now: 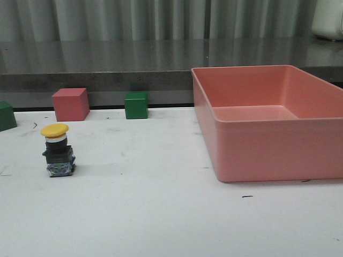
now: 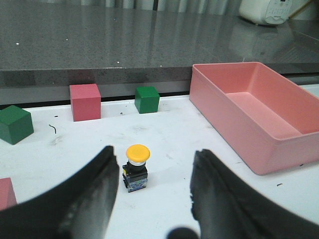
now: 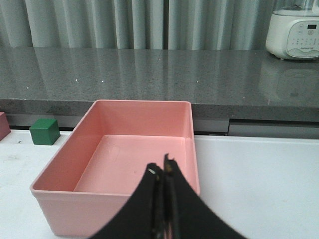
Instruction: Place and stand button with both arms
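White table: button upright; wrist cams only show left end effector released, right end effector prob. clenched empty.

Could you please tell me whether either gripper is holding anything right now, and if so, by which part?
Nothing is held. The left gripper is open, clear of the push-button standing upright on the table; the right gripper is shut on nothing.

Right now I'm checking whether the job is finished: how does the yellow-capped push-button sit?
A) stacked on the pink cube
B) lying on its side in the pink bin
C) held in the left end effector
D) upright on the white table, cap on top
D: the yellow-capped push-button stands on its dark base on the white table, untouched between the open left end effector fingers.
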Motion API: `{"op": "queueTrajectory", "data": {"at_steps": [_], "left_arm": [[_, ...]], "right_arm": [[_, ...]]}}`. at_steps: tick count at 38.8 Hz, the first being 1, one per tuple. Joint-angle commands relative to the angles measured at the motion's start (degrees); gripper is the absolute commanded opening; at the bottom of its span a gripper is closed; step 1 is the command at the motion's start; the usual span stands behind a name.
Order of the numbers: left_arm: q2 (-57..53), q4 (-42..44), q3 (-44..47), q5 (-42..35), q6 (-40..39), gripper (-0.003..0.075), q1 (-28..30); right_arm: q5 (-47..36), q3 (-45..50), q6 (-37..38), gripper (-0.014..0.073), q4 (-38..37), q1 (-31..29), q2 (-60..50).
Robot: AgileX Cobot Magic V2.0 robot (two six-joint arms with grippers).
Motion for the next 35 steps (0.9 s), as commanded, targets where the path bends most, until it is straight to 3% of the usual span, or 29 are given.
{"op": "queueTrajectory", "data": {"at_steps": [1,9,35], "left_arm": [[-1.89,-0.50,-2.19,-2.18,-0.61,0.0197,-0.43],[-4.25,-0.50,-2.19,-2.80,-0.61,-0.0019,-0.43],[-4.25,-0.50,-2.19,-4.11,-0.61,-0.0020,-0.43]], "right_arm": [[-5.08,-1.58,-0.35,-0.0070,-0.64,-0.22,0.58],[-5.08,-1.58,-0.35,-0.0070,-0.64,-0.22,0.58],[-5.08,-1.58,-0.35,-0.0070,-0.64,-0.22,0.58]]}}
